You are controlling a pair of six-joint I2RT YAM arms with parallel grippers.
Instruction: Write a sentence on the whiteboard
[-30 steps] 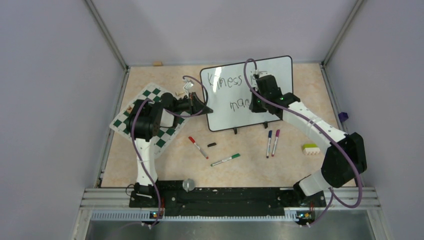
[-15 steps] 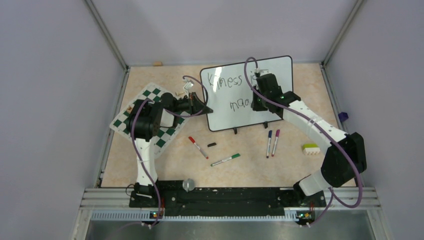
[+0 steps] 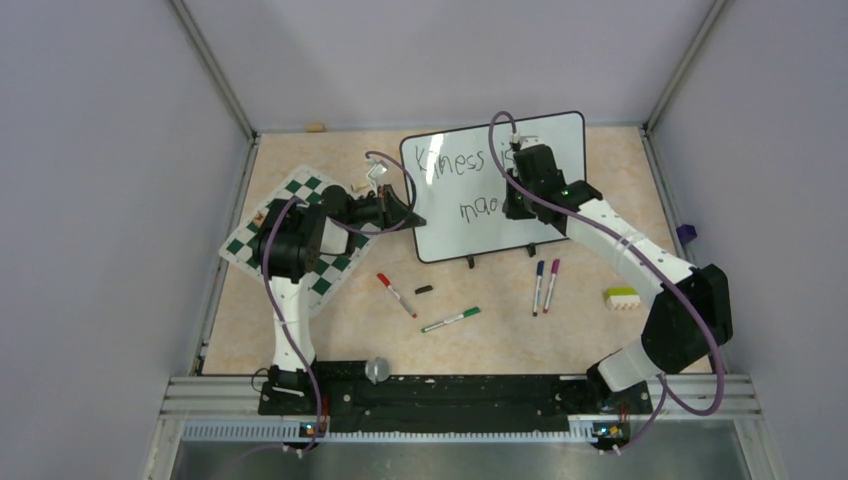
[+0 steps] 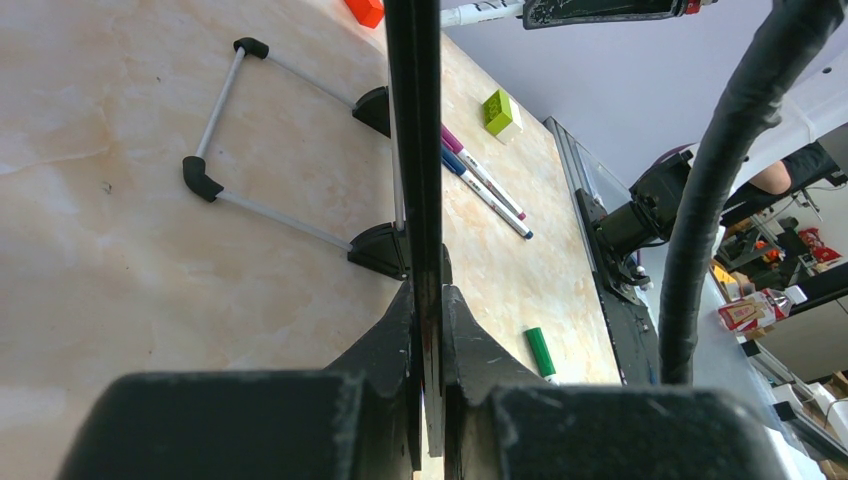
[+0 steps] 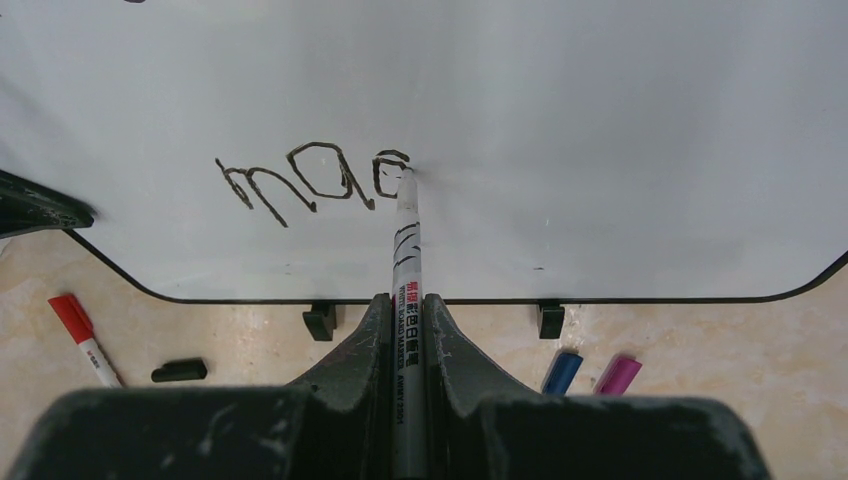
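The left arm bends rightward at its elbow, left gripper [image 4: 428, 300] clamped on the edge of the whiteboard [image 3: 447, 230]. The right arm stretches forward-left, right gripper [image 5: 404, 305] pinching a marker [image 5: 405, 245].

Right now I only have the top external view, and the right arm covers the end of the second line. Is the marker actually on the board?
Observer: Yes. In the right wrist view the marker, clamped in the right gripper, has its tip against the whiteboard.
Operator: What does that line read?
Observer: That part of the sentence shows "ma" and a small loop, with the tip at the loop's top right.
Operator: Does the left gripper have the board?
Observer: The left wrist view shows the left gripper shut on the board's thin black edge, close to one black foot.
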